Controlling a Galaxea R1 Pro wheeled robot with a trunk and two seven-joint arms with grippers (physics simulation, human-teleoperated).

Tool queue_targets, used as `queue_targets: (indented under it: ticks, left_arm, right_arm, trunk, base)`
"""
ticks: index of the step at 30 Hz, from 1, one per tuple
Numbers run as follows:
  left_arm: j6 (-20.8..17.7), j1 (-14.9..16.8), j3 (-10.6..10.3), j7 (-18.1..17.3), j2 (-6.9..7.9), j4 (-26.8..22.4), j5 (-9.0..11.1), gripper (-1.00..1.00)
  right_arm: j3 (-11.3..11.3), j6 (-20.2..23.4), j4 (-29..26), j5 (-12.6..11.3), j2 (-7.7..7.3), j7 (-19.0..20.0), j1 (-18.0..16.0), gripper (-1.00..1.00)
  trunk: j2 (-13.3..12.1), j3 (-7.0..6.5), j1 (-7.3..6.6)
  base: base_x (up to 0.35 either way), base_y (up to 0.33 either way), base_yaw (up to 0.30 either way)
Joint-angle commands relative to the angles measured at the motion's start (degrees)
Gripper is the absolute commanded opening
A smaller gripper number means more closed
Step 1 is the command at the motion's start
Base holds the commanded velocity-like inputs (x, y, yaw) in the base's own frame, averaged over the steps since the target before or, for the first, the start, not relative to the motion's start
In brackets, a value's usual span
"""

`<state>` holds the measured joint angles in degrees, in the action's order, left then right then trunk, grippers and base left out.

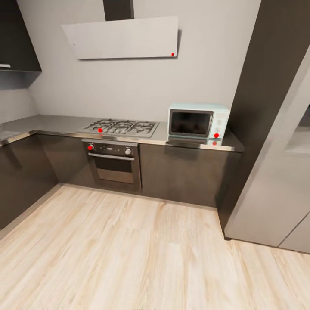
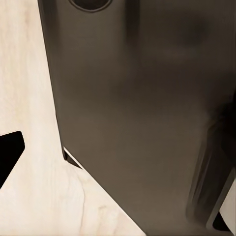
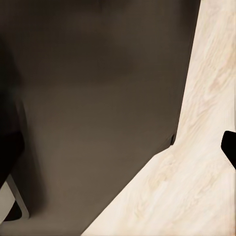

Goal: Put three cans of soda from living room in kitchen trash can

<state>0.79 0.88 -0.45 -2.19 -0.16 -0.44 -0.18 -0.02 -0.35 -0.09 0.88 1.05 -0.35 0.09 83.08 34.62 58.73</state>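
- Floor (image 1: 129, 258): pale wood-grain planks, nearest item in the head view, running from the near edge up to the cabinet bases.
- Floor, wrist views: the same pale planks appear beside a large dark blurred body in the left wrist view (image 2: 29, 88) and in the right wrist view (image 3: 206, 147).
- Claws: a black shape sits at the edge of each wrist view; what it is cannot be told. How far the left and right claws are open, and whether either has hold of anything, cannot be told.
- Fridge (image 1: 275, 181): tall grey steel unit at the right, standing on the floor, cut off by the frame edge.
- Dark tall panel (image 1: 262, 86): just left of the fridge, rising from floor to the top of the view.
- Base cabinets (image 1: 181, 176): dark fronts under the worktop, turning a corner along the left side.
- Oven (image 1: 114, 163): built in below the hob, two knobs and a handle bar on its front.
- Worktop (image 1: 51, 125): grey, steel-edged, L-shaped, running along the far wall and down the left.
- Gas hob (image 1: 122, 127): set into the worktop, directly above the oven.
- Microwave (image 1: 197, 121): pale teal, dark door, standing on the worktop at its right end, near the tall panel.
- Extractor hood (image 1: 122, 38): flat pale panel on the far wall, above the hob.
- Wall cabinet (image 1: 17, 38): dark, upper left.
- Location: this is the kitchen; where the cans and the bin are cannot be told.
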Motion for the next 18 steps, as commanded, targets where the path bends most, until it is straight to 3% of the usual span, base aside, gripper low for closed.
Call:
queue_targets:
  ticks: [1,18]
  left_arm:
    - [0.0,0.0,0.0,0.0,0.0,0.0,0.0,1.0]
    - [0.06,0.0,0.01,0.06,-0.03,0.0,0.0,1.0]
  right_arm:
    - [-0.01,0.0,0.0,0.0,0.0,0.0,0.0,1.0]
    - [0.15,-0.04,0.0,0.0,0.05,0.0,0.0,1.0]
  trunk:
    - [0.0,0.07,0.0]
    - [0.0,1.16,0.0]
  base:
    - [0.0,0.0,0.225]
    - [0.0,0.0,0.225]
